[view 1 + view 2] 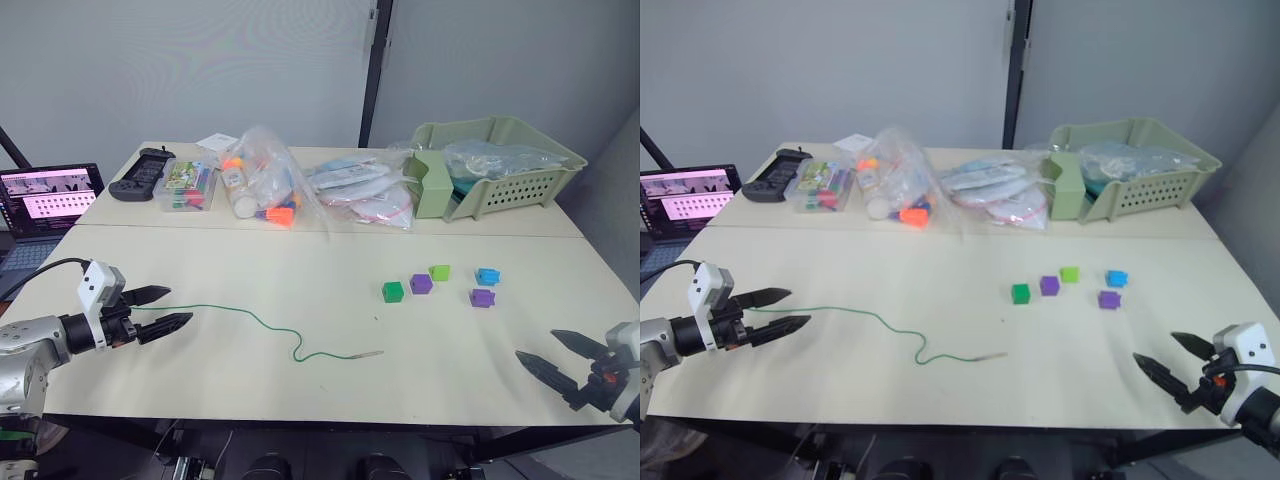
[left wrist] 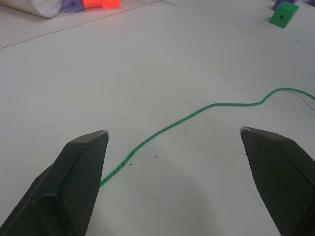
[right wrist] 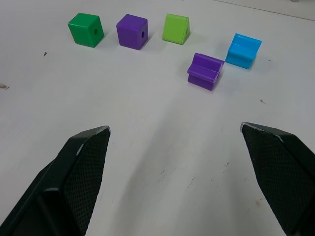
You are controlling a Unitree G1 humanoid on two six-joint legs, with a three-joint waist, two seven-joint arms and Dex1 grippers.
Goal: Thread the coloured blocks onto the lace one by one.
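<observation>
**Left wrist view: spread fingers straddle the lace's end**

Left wrist view shows the left gripper (image 2: 174, 135) wide open, the green lace (image 2: 197, 113) running between its fingers on the cream table (image 1: 300, 260). The lace winds rightward to its pale tip (image 1: 372, 353). The right gripper (image 3: 175, 129) hovers open near the table's right edge, well short of the dark green block (image 3: 86, 29), two purple blocks (image 3: 132, 31), lime block (image 3: 175, 28) and blue block (image 3: 243, 50).

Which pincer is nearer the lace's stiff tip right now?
The right one. The tip lies mid-table between them: left pincer sits at the lace's far end, right pincer beyond the blocks' side.
</observation>
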